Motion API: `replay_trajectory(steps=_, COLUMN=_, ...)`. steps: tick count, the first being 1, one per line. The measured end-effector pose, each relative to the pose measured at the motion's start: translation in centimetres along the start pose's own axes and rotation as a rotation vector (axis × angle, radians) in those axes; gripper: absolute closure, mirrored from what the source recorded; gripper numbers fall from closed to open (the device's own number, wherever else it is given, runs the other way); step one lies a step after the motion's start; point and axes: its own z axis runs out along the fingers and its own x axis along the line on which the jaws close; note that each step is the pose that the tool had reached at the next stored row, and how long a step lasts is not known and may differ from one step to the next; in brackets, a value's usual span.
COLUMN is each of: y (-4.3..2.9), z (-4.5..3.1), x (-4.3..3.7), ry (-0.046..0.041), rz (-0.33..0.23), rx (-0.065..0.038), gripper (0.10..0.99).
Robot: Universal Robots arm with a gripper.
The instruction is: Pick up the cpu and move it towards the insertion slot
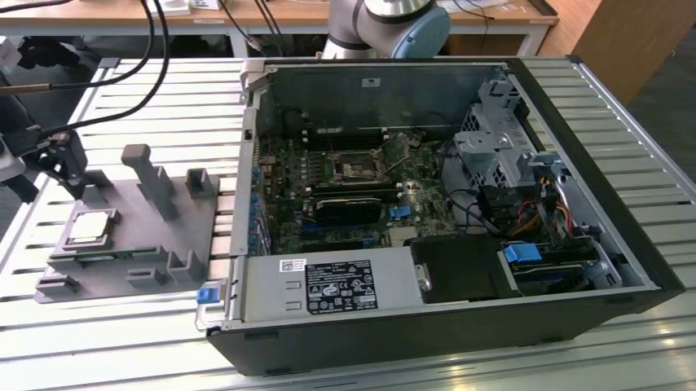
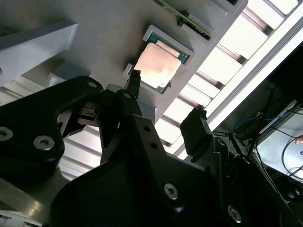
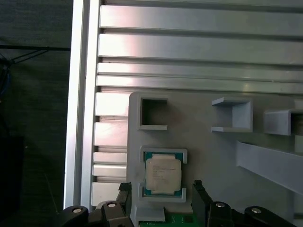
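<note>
Wide-spread and empty, the gripper (image 3: 161, 187). One black fingertip (image 3: 124, 189) to either side of the cpu (image 3: 163, 175), raised clear of its edges; no contact.

Just beyond the fingertips, in line with the gap between them in both wrist views: the cpu, flat in a square pale-rimmed pocket, silvery lid up. Faint print on the lid, too small to read.

Around that pocket, the grey plastic tray (image 3: 213, 156) with upright posts and open-sided brackets. Close beside the cpu, a strip of green circuit board (image 3: 179, 220). Under the tray and out past it, the ribbed aluminium table (image 3: 189, 47).

Well away from the gripper, toward the exterior view's right: an open computer case (image 1: 435, 346) on its side. On the power supply (image 1: 272, 303), a white sticker (image 1: 292, 263) and a black label (image 1: 339, 287) crowded with white print, not legible.

Farthest off, on the motherboard (image 1: 285, 175), the insertion slot (image 1: 357, 169): square, dark-centred, silver-framed, well apart from the cpu.
</note>
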Motion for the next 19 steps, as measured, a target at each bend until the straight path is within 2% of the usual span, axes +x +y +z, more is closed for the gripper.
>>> replay_trajectory(steps=19, y=-0.3, z=1.16, x=0.01, ry=0.0001, rz=0.0, rx=0.0, gripper=0.467)
